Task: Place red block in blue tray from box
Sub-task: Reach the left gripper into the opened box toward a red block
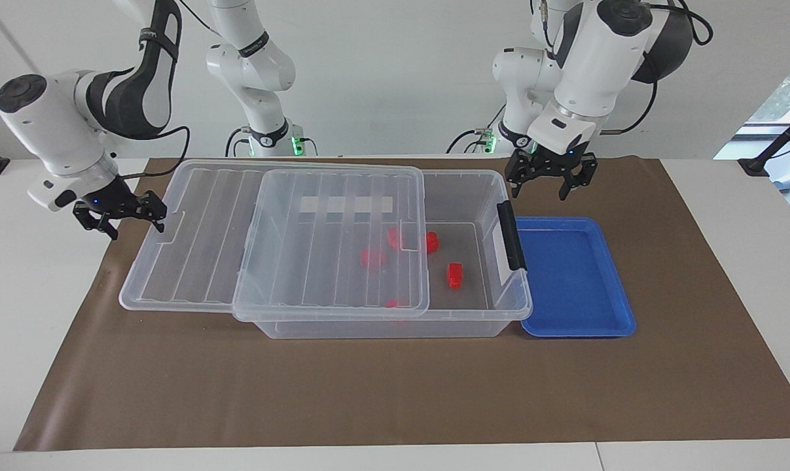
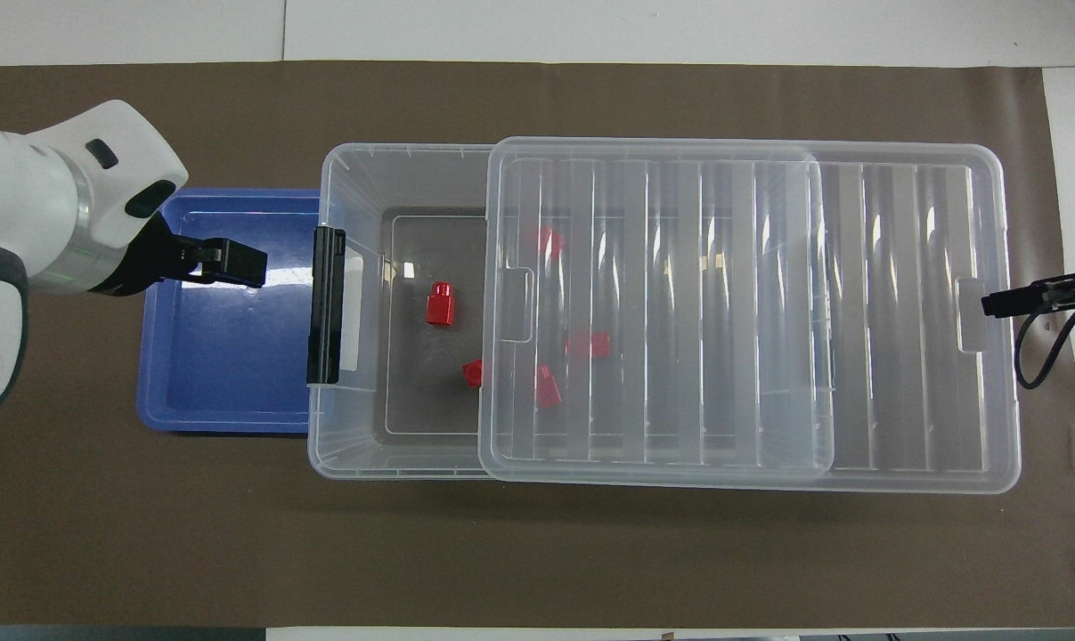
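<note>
The clear box (image 1: 368, 327) (image 2: 350, 450) lies mid-mat with its ribbed lid (image 1: 205, 229) (image 2: 893, 312) slid toward the right arm's end, so the end by the blue tray is uncovered. Several red blocks lie inside. One red block (image 1: 455, 275) (image 2: 439, 304) lies in the uncovered part, another (image 1: 432, 242) (image 2: 473, 372) sits at the lid's edge, and the others show through the lid. The blue tray (image 1: 574, 281) (image 2: 225, 356) is empty and touches the box's latch end. My left gripper (image 1: 552, 186) (image 2: 225, 263) is open, empty and raised over the tray. My right gripper (image 1: 123, 219) (image 2: 1005, 303) is open and empty beside the lid's overhanging end.
A black latch (image 1: 511, 235) (image 2: 325, 303) stands up on the box wall next to the tray. Brown paper (image 1: 395, 392) (image 2: 537, 552) covers the table under everything. The lid overhangs the box well past its wall toward the right arm's end.
</note>
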Tool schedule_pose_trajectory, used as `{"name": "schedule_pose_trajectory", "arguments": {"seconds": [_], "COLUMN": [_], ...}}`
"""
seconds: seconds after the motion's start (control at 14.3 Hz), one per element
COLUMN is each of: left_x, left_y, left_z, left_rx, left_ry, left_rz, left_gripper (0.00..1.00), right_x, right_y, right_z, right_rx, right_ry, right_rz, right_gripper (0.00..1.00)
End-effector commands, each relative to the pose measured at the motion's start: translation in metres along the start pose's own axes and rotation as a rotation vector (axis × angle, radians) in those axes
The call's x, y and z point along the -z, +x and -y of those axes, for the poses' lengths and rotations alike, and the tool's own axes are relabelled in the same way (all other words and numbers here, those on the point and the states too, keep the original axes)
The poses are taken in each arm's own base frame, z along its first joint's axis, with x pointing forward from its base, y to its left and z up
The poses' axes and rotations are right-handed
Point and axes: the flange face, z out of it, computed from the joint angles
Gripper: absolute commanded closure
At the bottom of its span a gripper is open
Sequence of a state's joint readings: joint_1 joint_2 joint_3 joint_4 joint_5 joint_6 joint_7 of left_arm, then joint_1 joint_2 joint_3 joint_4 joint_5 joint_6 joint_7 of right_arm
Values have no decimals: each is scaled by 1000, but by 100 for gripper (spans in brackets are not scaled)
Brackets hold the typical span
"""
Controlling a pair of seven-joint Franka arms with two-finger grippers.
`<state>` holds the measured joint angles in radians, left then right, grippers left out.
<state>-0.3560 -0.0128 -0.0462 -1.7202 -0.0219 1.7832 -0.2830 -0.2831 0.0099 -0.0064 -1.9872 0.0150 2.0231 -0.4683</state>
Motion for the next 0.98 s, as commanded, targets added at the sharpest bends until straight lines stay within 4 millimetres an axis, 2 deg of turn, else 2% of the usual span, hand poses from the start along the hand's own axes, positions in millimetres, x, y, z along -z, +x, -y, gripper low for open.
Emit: {"name": "schedule_pose_trajectory", "arguments": {"seconds": [0.0, 0.21, 0.35, 0.63, 0.77, 0.91], "left_x": [-24, -75, -109, -166, -189, -211], "left_y": [-4, 5, 13, 5, 2, 2], "left_z": [-30, -65, -68, -79, -80, -80], "left_rx": [37, 24, 41, 22, 17, 15], "left_ry": [-9, -3, -4, -13, -14, -14], "left_rz": [-26, -10, -9, -22, -21, -21], "left_gripper": [0, 0, 0, 0, 0, 1], "right_x": [3, 3, 3, 3, 12, 31], "right_y": [-5, -5, -5, -6, 2, 11], "right_z": [-9, -10, -10, -11, -6, -2], "right_rx": [15, 27, 27, 21, 28, 36], "right_ry": [-9, -8, -8, -5, -6, -7], "right_rz": [-13, -14, -14, -8, -12, -13], "right_gripper": [0, 0, 0, 0, 0, 0]}}
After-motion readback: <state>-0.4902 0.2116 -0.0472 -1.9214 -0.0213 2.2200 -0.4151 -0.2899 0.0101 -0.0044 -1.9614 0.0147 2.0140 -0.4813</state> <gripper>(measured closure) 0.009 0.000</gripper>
